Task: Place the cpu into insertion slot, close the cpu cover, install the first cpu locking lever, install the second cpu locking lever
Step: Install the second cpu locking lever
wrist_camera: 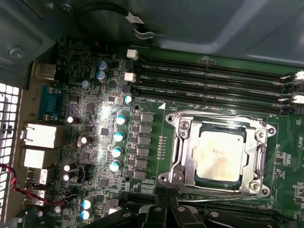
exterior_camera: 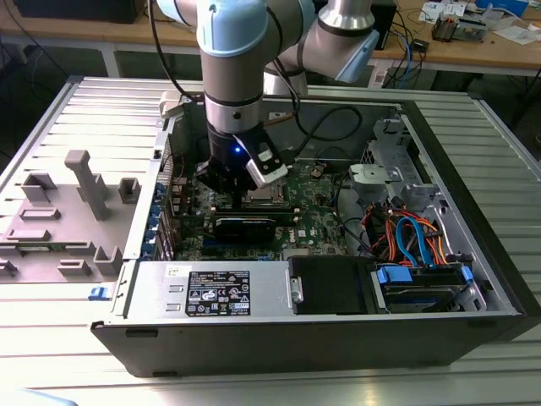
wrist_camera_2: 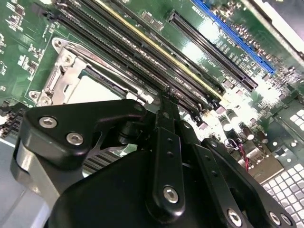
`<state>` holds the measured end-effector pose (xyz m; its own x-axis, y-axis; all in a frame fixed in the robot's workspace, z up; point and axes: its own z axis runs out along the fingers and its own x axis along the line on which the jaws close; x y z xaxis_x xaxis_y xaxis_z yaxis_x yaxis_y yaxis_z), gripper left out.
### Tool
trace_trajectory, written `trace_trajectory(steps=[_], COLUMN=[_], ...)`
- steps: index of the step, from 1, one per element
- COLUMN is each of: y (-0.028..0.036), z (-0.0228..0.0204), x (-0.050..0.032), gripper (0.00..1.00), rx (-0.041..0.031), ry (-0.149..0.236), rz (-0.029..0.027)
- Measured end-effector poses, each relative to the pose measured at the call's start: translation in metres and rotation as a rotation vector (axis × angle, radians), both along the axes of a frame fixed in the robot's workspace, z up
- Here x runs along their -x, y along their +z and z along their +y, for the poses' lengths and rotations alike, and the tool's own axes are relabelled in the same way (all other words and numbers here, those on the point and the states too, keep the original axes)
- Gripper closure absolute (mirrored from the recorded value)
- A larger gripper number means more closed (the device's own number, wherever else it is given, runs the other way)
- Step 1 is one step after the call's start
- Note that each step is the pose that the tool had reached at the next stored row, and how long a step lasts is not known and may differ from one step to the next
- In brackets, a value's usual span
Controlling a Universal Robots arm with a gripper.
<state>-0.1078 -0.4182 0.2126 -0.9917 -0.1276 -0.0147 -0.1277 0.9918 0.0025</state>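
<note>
While the arm's wrist blocks most of the socket area in the exterior view, the first wrist view gives a clean look; the cpu [wrist_camera: 219,155] sits flat inside the insertion slot [wrist_camera: 183,164], its dull silver top smudged with a pale, chalky residue; the cpu cover [wrist_camera: 219,119], a thin shiny metal frame, lies down around it with the chip showing through its square window. The locking levers lie flat along the frame's edges, but no call on whether they're latched.

Gripper [wrist_camera_2: 167,102] is matte black with round silver screws and chunky linkages; in the second wrist view its fingers look pressed together to a narrow tip with nothing pinched, just beside the long black memory slots [wrist_camera_2: 142,52] and near the slot's silver rim; the body hides a big part of the socket there.

Arm comes straight down into the open computer case [exterior_camera: 456,326], wrist vertical, hovering low over the green motherboard [wrist_camera: 156,128]; fingertips are cut off in the first wrist view.
</note>
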Motion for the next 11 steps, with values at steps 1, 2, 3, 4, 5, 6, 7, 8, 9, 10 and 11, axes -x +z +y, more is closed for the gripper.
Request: trace_trajectory(steps=[1,2,3,4,5,6,7,8,9,10,11], y=[-0.0007,-0.0011,-0.0013,-0.0014,-0.0015,-0.0015,-0.0020,-0.0028,-0.0032,-0.0033,-0.0034], z=[0.0003,0.0006,0.0010,0.0015,0.0025,0.0032,0.0046,0.0047,0.0033,0.0012,-0.0032], x=[0.0000,0.0000,0.0001,0.0001,0.0001,0.0001,0.0000,0.0001,0.0000,0.0001,0.0001], gripper=[0.89,0.89,0.89,0.89,0.89,0.89,0.89,0.89,0.89,0.89,0.89], rx=[0.0000,-0.0001,-0.0008,-0.0013,-0.0022,-0.0030,-0.0069,-0.0113,-0.0232,-0.0266,-0.0311], ry=[0.001,0.001,0.002,0.004,0.009,0.012,0.021,0.026,0.028,0.028,0.028], rz=[0.0000,0.0000,0.0000,0.0000,0.0000,0.0000,0.0000,-0.0001,-0.0003,-0.0003,-0.0004])
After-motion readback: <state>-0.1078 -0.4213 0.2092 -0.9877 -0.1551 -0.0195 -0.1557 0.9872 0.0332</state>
